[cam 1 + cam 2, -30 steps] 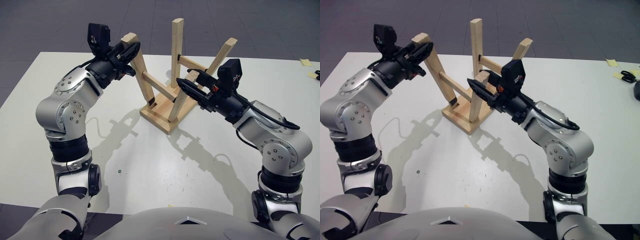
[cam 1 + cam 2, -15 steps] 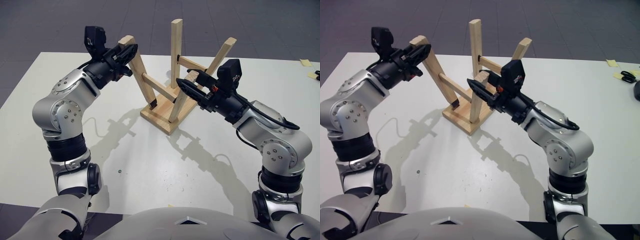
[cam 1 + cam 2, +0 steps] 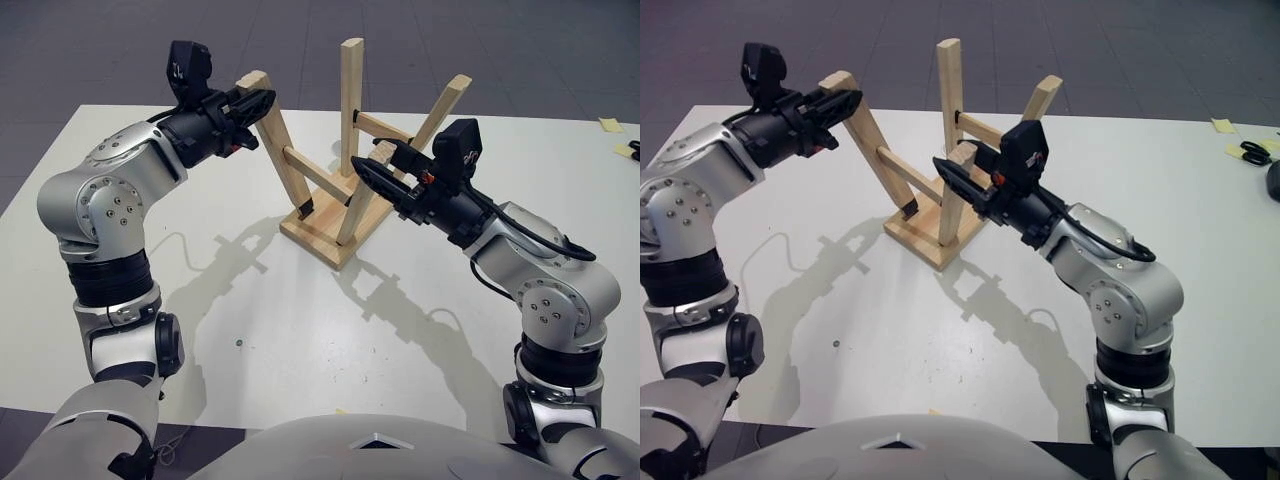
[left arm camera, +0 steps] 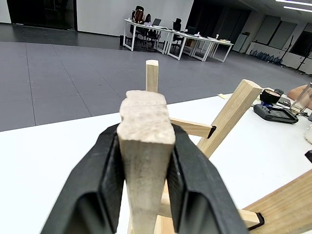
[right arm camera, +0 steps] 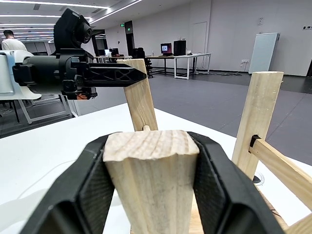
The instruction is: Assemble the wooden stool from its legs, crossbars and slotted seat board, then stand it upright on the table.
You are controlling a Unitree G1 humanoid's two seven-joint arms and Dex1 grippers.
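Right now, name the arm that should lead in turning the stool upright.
Left, probably. The left end effector is shut on the tip of the outward-leaning leg, a long lever for tipping the stool; the right end effector, shut on the nearer leg, can steady it.

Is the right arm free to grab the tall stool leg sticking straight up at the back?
Probably not yet: the right gripper is shut on the near leg and would have to let go first. The back leg itself stands unobstructed.

The white rectangular table [image 3: 300, 330] carries a pale wooden stool [image 3: 351, 140], inverted, seat board [image 3: 322, 240] down, near the middle. Yellow paper scraps [image 3: 612, 125] lie at the far right corner.
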